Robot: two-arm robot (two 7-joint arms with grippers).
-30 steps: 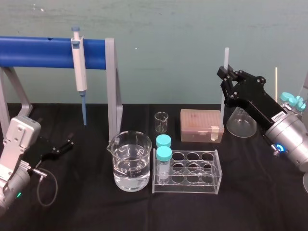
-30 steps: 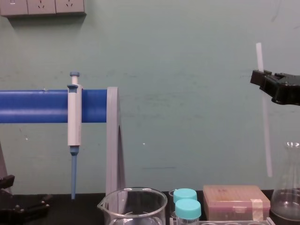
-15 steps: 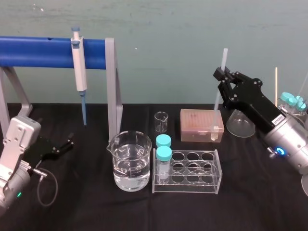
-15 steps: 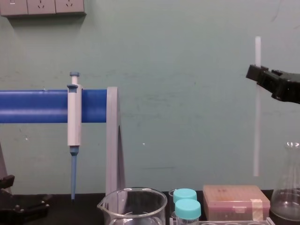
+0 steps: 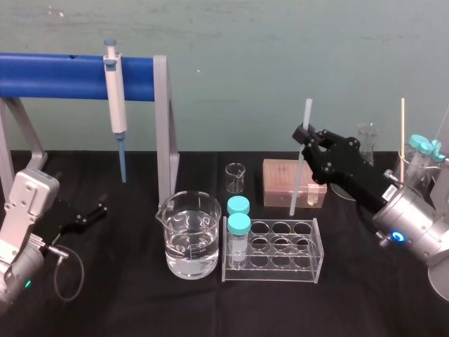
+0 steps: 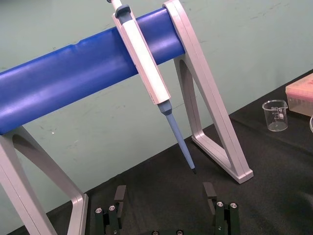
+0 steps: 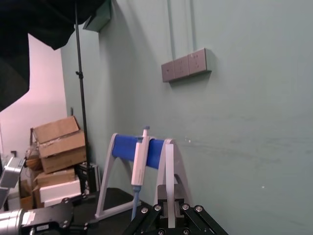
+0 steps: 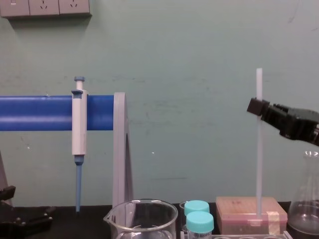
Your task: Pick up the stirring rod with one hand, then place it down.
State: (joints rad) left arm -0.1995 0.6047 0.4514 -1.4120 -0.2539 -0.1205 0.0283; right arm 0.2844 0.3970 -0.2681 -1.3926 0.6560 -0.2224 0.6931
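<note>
- I worry the rod (image 5: 299, 168), right of centre, could catch its lower end on the box (image 5: 280, 184) or rack (image 5: 280, 274) and twist loose.
- It stands near upright, long axis vertical, top tipped slightly right.
- Right pincer (image 5: 304, 135) clenched near its top; left pincer (image 5: 95, 213), lower left, released.

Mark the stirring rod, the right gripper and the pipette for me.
stirring rod (image 8: 258, 159), chest view, mid-shaft below the grip.
right gripper (image 8: 255, 107), chest view, between the fingertips closed on the rod.
pipette (image 5: 117, 98), head view, white body.
</note>
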